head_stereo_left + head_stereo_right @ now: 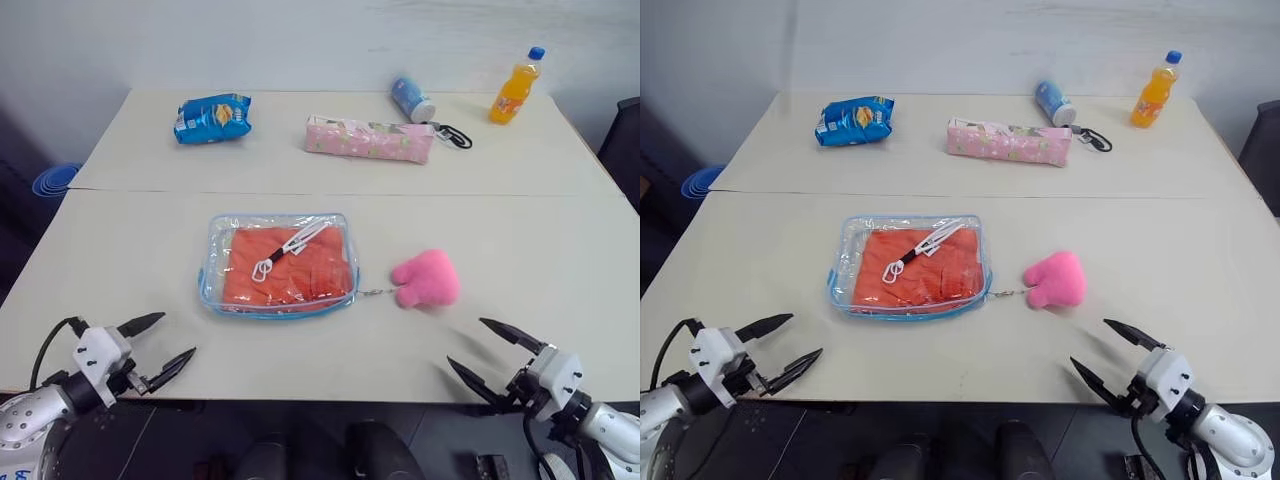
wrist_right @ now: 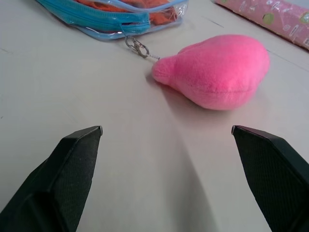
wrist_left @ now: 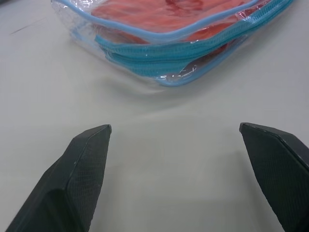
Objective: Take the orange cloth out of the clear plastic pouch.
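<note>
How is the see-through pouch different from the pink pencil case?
The clear plastic pouch is see-through with light blue trim, so the orange cloth inside shows; the pink patterned pencil case hides what it holds. The pouch is broad and nearly square, the pencil case long and narrow. The pouch lies near the grippers, the pencil case at the far side. Both lie flat on the table.

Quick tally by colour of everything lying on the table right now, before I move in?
Orange: 2, orange cloth, drink bottle
Pink: 2, plush toy, pencil case
Blue: 2, chip bag, can
Clear: 1, clear plastic pouch
Black: 1, scissors
Total: 8
</note>
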Motion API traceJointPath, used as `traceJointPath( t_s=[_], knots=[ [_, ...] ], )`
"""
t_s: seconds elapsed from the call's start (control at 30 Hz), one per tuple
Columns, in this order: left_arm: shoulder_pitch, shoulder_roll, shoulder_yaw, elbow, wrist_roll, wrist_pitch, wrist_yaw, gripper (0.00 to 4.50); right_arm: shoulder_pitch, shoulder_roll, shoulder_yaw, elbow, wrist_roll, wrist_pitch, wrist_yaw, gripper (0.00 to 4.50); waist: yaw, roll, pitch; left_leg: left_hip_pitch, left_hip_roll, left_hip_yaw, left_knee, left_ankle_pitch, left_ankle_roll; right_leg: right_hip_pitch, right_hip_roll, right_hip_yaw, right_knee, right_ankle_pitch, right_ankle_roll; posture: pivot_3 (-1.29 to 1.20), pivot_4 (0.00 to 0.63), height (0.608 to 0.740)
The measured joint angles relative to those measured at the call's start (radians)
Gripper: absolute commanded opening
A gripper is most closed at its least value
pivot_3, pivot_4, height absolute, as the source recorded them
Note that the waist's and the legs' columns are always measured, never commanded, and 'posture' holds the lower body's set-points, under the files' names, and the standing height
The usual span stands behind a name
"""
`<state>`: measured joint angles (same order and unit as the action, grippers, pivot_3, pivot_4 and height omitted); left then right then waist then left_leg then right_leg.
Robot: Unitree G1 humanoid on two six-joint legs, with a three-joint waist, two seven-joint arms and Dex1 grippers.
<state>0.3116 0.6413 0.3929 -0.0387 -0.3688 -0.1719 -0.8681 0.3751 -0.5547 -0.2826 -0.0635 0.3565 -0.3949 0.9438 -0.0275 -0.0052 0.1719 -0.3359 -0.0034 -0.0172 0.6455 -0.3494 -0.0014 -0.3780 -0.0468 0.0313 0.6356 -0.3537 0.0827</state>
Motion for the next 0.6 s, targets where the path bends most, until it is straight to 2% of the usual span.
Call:
traceJointPath(
  t_s=[0.47, 0.6],
  knots=[
    [0.009, -0.001, -0.005, -0.122, -0.039, 0.156, 0.036, 4.48, -0.020, -0.001, 0.001, 0.035, 0.022, -0.018, 0.043, 4.50, 0.000, 0.000, 0.000, 0.000, 0.000, 0.000, 0.000, 0.000, 0.000, 0.000, 0.000, 0.000, 0.000, 0.000, 0.000, 0.00, 0.150, 0.740],
    [0.017, 0.009, 0.020, -0.156, -0.089, 0.205, 0.013, 4.48, -0.046, -0.007, 0.002, 0.070, 0.022, -0.021, 0.068, 4.50, -0.001, 0.000, 0.000, 0.000, 0.000, 0.000, 0.000, 0.000, 0.000, 0.000, 0.000, 0.000, 0.000, 0.000, 0.000, 0.00, 0.150, 0.740]
  ],
)
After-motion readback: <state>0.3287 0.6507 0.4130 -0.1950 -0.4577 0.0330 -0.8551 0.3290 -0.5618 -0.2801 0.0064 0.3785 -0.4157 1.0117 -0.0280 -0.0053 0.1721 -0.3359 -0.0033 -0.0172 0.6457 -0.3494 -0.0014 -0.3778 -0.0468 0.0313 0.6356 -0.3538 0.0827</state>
